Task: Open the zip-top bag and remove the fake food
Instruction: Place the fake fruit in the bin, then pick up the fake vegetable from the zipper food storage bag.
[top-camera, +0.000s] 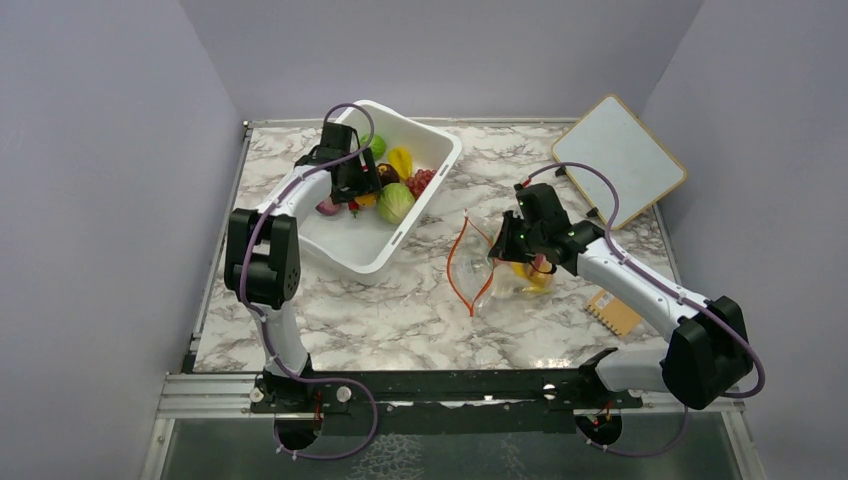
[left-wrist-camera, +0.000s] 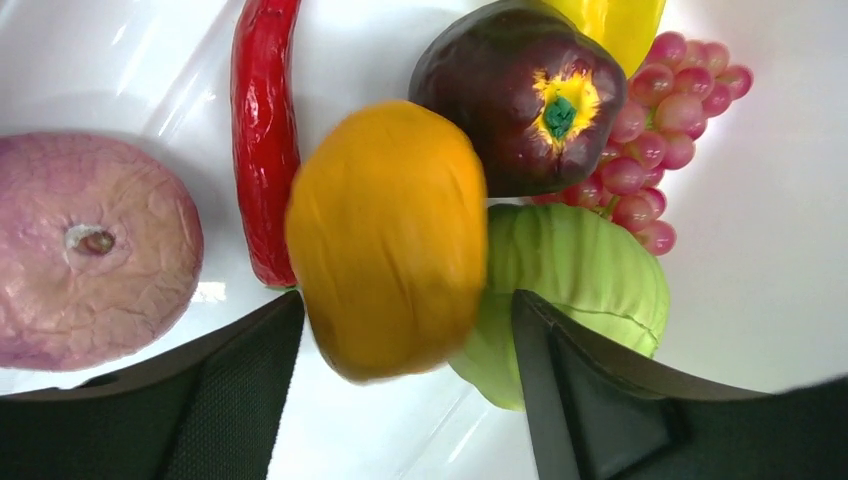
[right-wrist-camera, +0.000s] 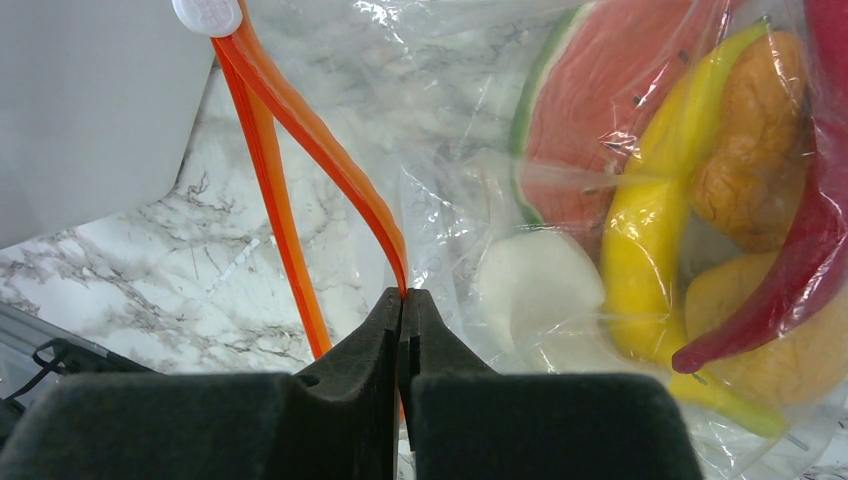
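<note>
The zip-top bag (top-camera: 478, 272) lies on the marble table with its orange zip strip (right-wrist-camera: 320, 160) spread apart. My right gripper (right-wrist-camera: 403, 295) is shut on one side of that strip at the mouth. Inside the bag lie fake food pieces: a watermelon slice (right-wrist-camera: 590, 130), a yellow banana (right-wrist-camera: 650, 240), round orange fruits (right-wrist-camera: 755, 140), a red chili (right-wrist-camera: 800, 250) and a white piece (right-wrist-camera: 535, 290). My left gripper (left-wrist-camera: 405, 330) hangs over the white tub (top-camera: 365, 262), jaws open. A blurred orange fruit (left-wrist-camera: 385, 240) sits between its fingers, with a gap on the right side.
In the tub lie a purple onion (left-wrist-camera: 90, 250), a red chili (left-wrist-camera: 262, 140), a dark purple fruit (left-wrist-camera: 510, 90), pink grapes (left-wrist-camera: 660, 120) and a green cabbage (left-wrist-camera: 590, 280). A whiteboard (top-camera: 620, 160) leans at the back right. A brown notebook (top-camera: 613, 312) lies near the right arm.
</note>
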